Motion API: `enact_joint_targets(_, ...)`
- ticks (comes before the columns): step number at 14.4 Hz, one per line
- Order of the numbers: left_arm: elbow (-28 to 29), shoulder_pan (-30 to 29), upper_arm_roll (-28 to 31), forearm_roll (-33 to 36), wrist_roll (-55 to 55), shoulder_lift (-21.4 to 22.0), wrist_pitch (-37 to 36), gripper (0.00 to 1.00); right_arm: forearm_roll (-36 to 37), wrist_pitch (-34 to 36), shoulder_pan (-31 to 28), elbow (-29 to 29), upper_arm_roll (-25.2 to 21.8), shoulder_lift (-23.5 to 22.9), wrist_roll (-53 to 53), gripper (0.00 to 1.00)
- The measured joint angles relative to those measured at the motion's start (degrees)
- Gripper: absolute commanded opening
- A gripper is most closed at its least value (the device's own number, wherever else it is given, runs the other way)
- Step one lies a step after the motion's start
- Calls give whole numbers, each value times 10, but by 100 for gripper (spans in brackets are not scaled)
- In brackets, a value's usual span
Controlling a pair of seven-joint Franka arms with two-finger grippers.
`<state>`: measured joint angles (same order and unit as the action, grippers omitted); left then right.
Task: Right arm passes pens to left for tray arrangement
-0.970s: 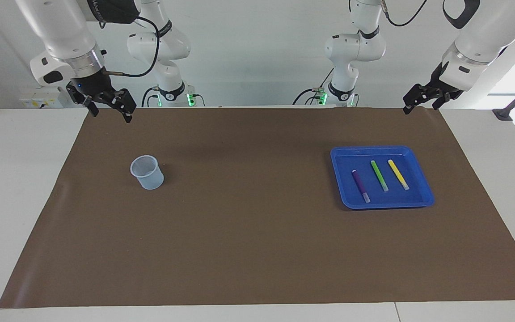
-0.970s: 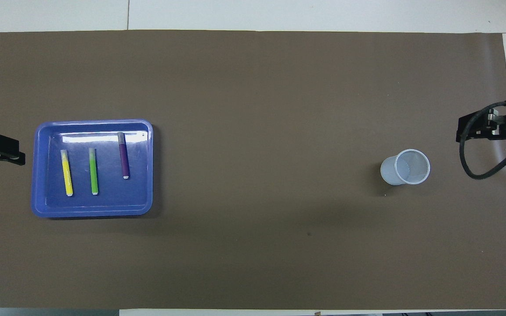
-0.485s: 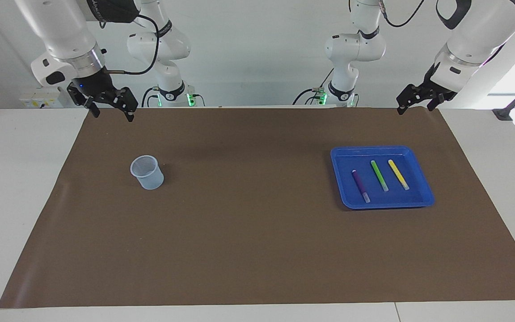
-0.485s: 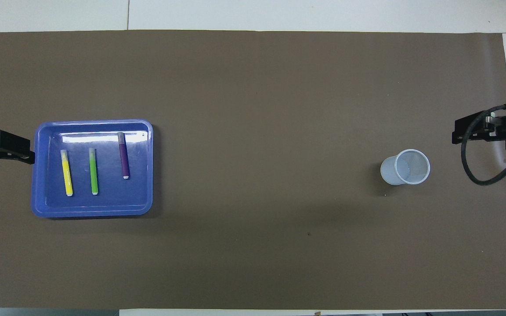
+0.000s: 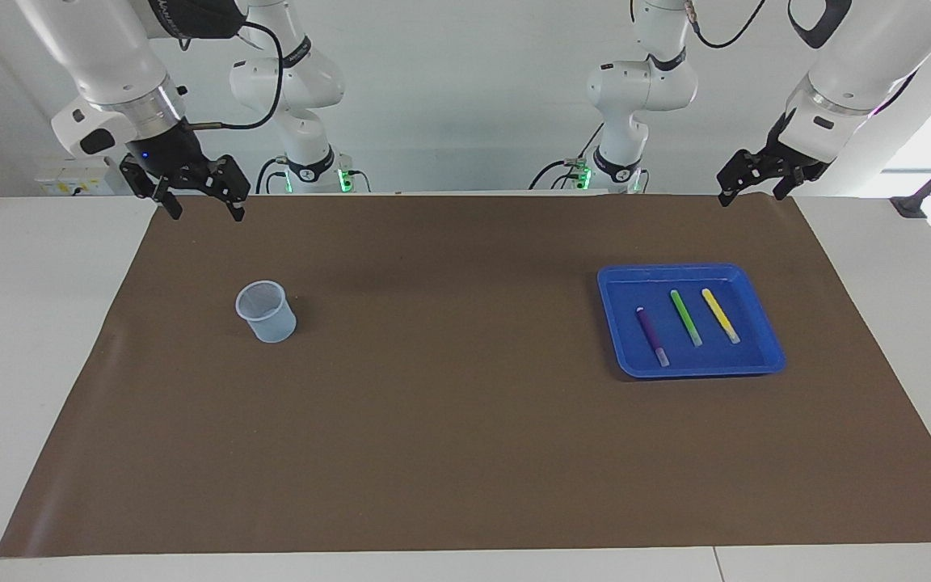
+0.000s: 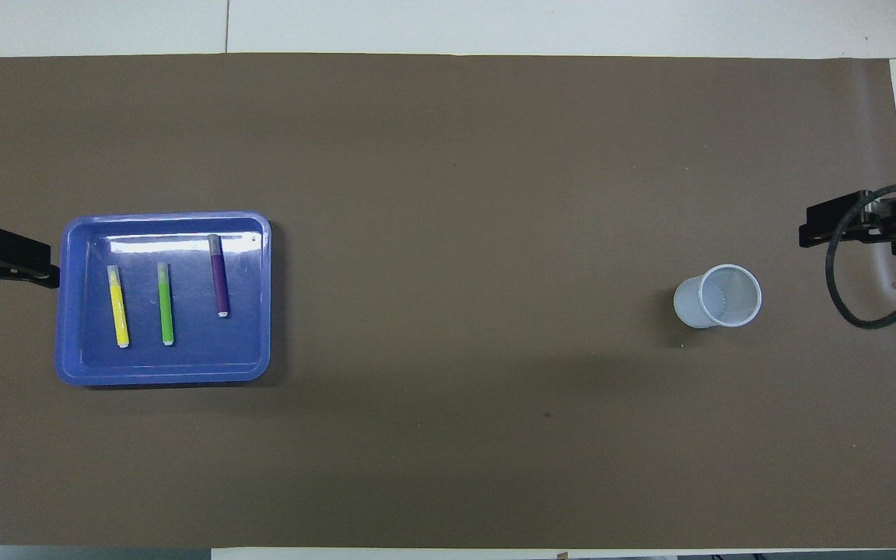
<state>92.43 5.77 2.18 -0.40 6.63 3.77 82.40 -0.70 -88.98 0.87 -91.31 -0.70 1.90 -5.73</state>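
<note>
Three pens (image 6: 166,303) parallel in tray (image 6: 75,365), long axes toward robots.

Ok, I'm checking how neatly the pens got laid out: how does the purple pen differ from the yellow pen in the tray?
The purple pen is dark; the yellow pen is bright. The purple pen lies farther from the robots than the yellow pen, so their ends do not line up. The purple pen lies toward the table's middle; the yellow pen lies toward the left arm's end, with the green pen between. Both lie flat in the blue tray, roughly parallel.
</note>
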Motion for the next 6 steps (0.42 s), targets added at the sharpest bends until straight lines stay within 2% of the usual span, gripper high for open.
enact_joint_targets(6,0,0,0,0,0,0,0,100,13,0,0,0,-1,0,2,100)
